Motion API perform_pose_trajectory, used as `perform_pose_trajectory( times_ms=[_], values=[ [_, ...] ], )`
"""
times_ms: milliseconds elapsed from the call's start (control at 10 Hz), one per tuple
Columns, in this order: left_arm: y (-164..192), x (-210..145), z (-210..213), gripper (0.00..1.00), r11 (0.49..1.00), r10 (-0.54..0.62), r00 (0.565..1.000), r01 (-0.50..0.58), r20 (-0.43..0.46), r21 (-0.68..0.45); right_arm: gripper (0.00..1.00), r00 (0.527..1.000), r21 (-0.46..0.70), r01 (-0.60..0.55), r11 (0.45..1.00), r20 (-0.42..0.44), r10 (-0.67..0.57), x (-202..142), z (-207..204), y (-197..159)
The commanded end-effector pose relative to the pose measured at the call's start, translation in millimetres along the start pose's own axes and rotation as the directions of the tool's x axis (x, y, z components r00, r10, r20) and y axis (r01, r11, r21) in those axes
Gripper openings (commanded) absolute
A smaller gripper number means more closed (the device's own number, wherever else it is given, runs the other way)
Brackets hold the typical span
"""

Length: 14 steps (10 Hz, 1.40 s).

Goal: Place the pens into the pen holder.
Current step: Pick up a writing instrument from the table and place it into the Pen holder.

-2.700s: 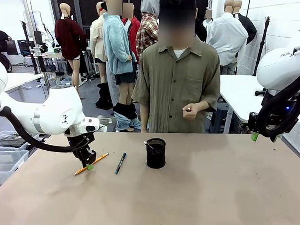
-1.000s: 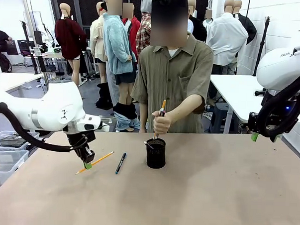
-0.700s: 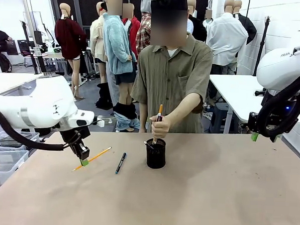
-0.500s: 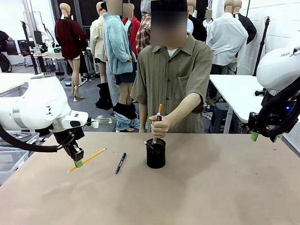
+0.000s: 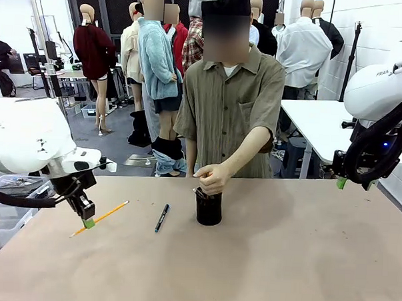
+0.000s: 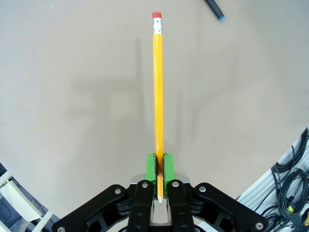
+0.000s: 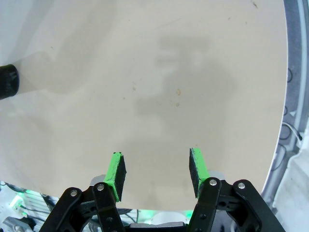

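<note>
In the front view, the left gripper (image 5: pixel 88 220) is clenched on the pencil (image 5: pixel 108 214) near its sharpened end. Most of the shaft slants up and out past the fingertips, and the pencil seems to hang clear of the table (image 5: pixel 263 260). A little beyond its far end the dark pen (image 5: pixel 161 217) lies flat. Farther off on that side stands the pen holder (image 5: pixel 208 209), with a person's hand (image 5: pixel 212 177) closed over its rim. The right gripper (image 5: pixel 340 182) hangs high, well apart from all of these.

The left wrist view shows the grip closely. The two green pads (image 6: pixel 150 166) are pressed almost together with only the thin shaft between them. The point pokes back toward the palm, and the eraser (image 6: pixel 156 15) is far out ahead. A pencil like this is likely light and stiff, with smooth paint that may slide a little. Held so near the point, its long free length could swing in the pads if it knocks the holder's rim. A hold nearer the middle would be steadier. The point is the fragile part. The tip of the dark pen lies beyond the eraser, off to one side.

In the right wrist view, the right gripper's pads stand wide apart, released, with nothing between them and bare table ahead.
</note>
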State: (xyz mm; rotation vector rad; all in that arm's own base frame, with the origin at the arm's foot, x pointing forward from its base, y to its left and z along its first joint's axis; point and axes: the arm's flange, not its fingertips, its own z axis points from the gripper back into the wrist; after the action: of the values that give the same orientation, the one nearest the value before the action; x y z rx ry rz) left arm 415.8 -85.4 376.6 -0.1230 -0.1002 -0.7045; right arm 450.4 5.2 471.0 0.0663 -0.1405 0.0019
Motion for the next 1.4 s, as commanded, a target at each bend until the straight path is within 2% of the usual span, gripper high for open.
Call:
perform_pose_trajectory(
  times_ms=[0, 100, 300, 400, 700, 800, 1000, 1100, 1200, 1300],
  values=[
    [0, -23, 15, 0.00, 0.993, -0.045, 0.998, 0.050, 0.045, -0.103, 0.67, 1.000, -0.030, 0.019, 0.999, 0.000, -0.019, -4, -2, 2],
    [3, -26, 19, 0.00, 0.994, -0.039, 0.997, 0.045, 0.065, -0.101, 0.67, 1.000, -0.030, 0.019, 0.999, 0.000, -0.019, -4, -2, 2],
    [9, -27, 22, 0.00, 0.963, -0.095, 0.988, 0.123, 0.125, -0.240, 0.67, 1.000, -0.030, 0.019, 0.999, 0.000, -0.019, -4, -2, 2],
    [14, -27, 26, 0.00, 0.950, -0.115, 0.981, 0.154, 0.155, -0.273, 0.67, 1.000, -0.030, 0.019, 0.999, 0.000, -0.019, -4, -2, 2],
    [24, -27, 31, 0.00, 0.930, -0.156, 0.965, 0.215, 0.209, -0.298, 0.67, 1.000, -0.030, 0.019, 0.999, 0.000, -0.019, -4, -2, 2],
    [26, -26, 33, 0.00, 0.913, -0.183, 0.947, 0.264, 0.264, -0.312, 0.67, 1.000, -0.030, 0.019, 0.999, 0.000, -0.019, -4, -2, 2],
    [26, -21, 36, 0.00, 0.858, -0.252, 0.887, 0.390, 0.388, -0.334, 0.67, 1.000, -0.030, 0.019, 0.999, 0.000, -0.019, -4, -2, 2],
    [24, -19, 38, 0.00, 0.795, -0.298, 0.828, 0.491, 0.476, -0.357, 0.67, 1.000, -0.030, 0.019, 0.999, 0.000, -0.019, -4, -2, 2],
    [22, -16, 38, 0.00, 0.756, -0.319, 0.786, 0.548, 0.529, -0.357, 0.67, 1.000, -0.030, 0.019, 0.999, 0.000, -0.019, -4, -2, 2],
    [22, -12, 38, 0.00, 0.742, -0.325, 0.752, 0.579, 0.573, -0.339, 0.67, 1.000, -0.030, 0.019, 0.999, 0.000, -0.019, -4, -2, 2]
  ],
)
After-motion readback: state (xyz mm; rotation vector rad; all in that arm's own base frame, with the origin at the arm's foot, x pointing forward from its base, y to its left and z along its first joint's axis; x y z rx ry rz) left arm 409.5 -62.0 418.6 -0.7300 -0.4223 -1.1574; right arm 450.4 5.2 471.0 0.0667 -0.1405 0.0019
